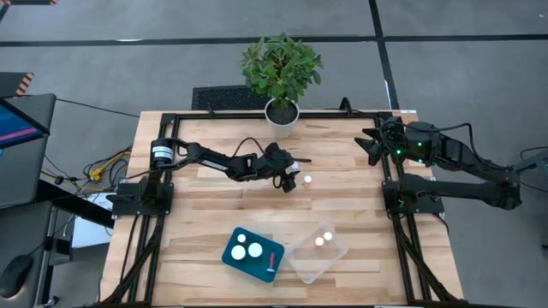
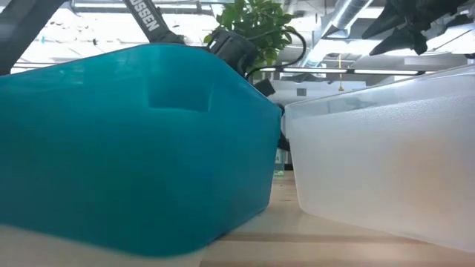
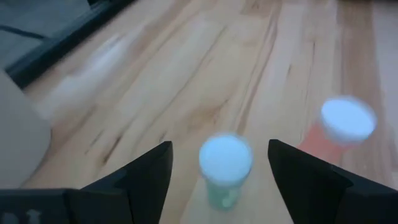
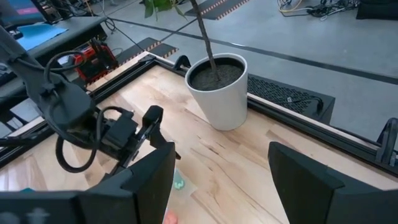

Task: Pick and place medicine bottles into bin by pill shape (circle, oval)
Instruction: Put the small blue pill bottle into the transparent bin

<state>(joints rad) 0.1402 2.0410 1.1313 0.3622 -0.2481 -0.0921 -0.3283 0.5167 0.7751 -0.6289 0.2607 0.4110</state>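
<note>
Black fingers of the left claw (image 3: 221,180) stand spread on either side of a greenish bottle (image 3: 225,168), which stands upright on the bench (image 3: 186,81) squarely between them, white cap up. An orange bottle (image 3: 339,127) stands just beside it, outside the fingers. The teal bin (image 1: 253,254) and clear bin (image 1: 318,250) lie nearer the bench's front edge. The right claw (image 4: 221,186) waits spread, well apart. Pill shapes are unreadable.
</note>
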